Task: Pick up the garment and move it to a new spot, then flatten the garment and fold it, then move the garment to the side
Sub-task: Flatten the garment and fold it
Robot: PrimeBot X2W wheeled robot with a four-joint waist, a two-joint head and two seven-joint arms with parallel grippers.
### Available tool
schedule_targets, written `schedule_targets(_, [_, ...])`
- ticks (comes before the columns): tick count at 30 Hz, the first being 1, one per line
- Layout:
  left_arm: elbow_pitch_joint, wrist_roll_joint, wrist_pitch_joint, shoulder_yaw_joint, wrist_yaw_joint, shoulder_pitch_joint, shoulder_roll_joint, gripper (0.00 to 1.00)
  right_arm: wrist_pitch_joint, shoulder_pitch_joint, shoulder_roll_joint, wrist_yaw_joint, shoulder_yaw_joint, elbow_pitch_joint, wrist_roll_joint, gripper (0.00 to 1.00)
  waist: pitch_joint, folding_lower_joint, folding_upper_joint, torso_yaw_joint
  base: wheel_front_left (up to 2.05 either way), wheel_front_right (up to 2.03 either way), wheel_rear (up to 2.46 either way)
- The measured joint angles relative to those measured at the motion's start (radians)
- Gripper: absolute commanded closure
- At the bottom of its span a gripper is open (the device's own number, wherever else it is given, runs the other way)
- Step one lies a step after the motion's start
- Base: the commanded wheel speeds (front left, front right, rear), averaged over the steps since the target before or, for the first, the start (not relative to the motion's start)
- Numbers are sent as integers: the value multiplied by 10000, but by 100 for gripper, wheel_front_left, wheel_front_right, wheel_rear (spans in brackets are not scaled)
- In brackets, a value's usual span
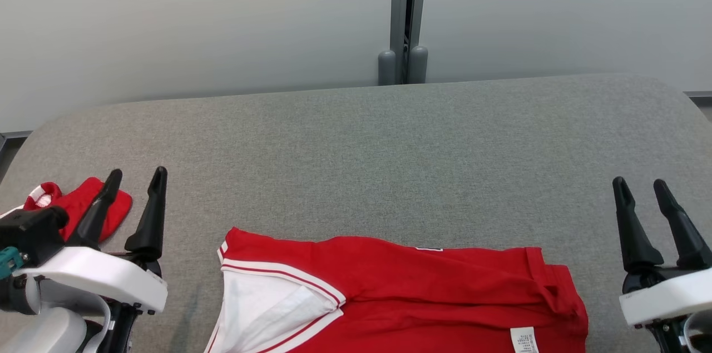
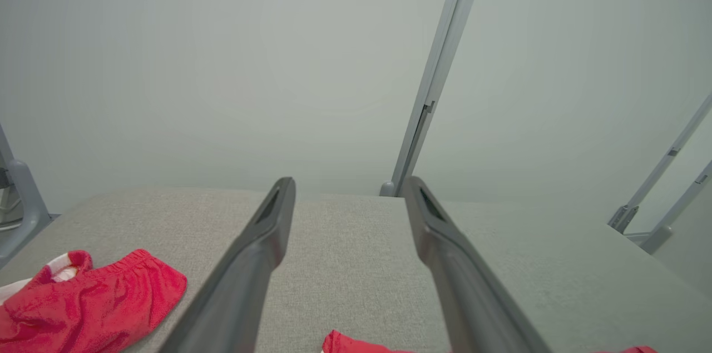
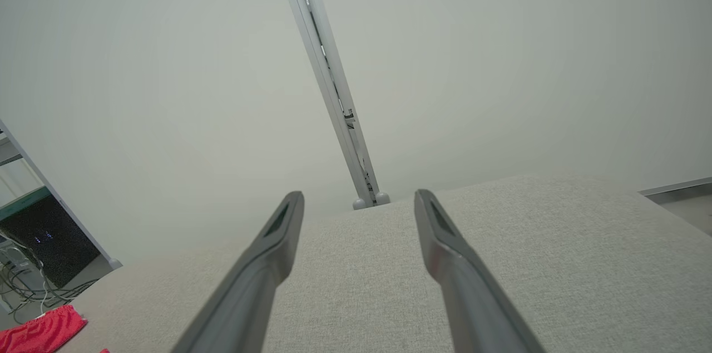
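While the left gripper [image 1: 137, 172] and right gripper [image 1: 638, 182] gape empty, the garment [image 1: 434, 281] hugs the table's [image 1: 389, 147] near edge.

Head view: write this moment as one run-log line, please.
shirt: lying on table, untouched | left fingers: open, empty | right fingers: open, empty | red cloth: far left

My two arms: white shells, black fingers.
My left gripper [image 1: 137, 172] and right gripper [image 1: 639, 182] each carry two long, tapering black fingers [image 1: 149, 219] with flared bases, seated in a glossy white wrist housing [image 1: 100, 278]. The left one also bears a black block [image 1: 33, 230] and a small teal part [image 1: 6, 261], above my pale grey forearm [image 1: 50, 333].
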Motion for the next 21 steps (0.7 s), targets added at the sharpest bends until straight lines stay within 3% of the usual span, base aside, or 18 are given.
schedule_targets(4, [-366, 2044, -29, 1532, 257, 1144, -1141, 0, -640, 414, -150, 0, 244, 224, -84, 0, 33, 0, 0, 76, 0, 0, 0])
schedule_targets(8, [-568, 3745, -29, 2681, 174, 2278, -2209, 0, -1197, 594, -380, 0, 520, 757, -2, 0, 26, 0, 0, 71, 0, 0, 0])
schedule_targets(13, [-639, 5208, -31, 3542, -491, 3174, -3394, 0, -1367, 603, -731, 0, 982, 2054, 408, 0, 52, 0, 0, 96, 0, 0, 0])
schedule_targets(21, [148, 6165, -33, 4270, -1733, 3623, -4826, 0, -1233, 348, -788, 0, 1289, 3908, 955, 0, 13, 0, 0, 251, 0, 0, 0])
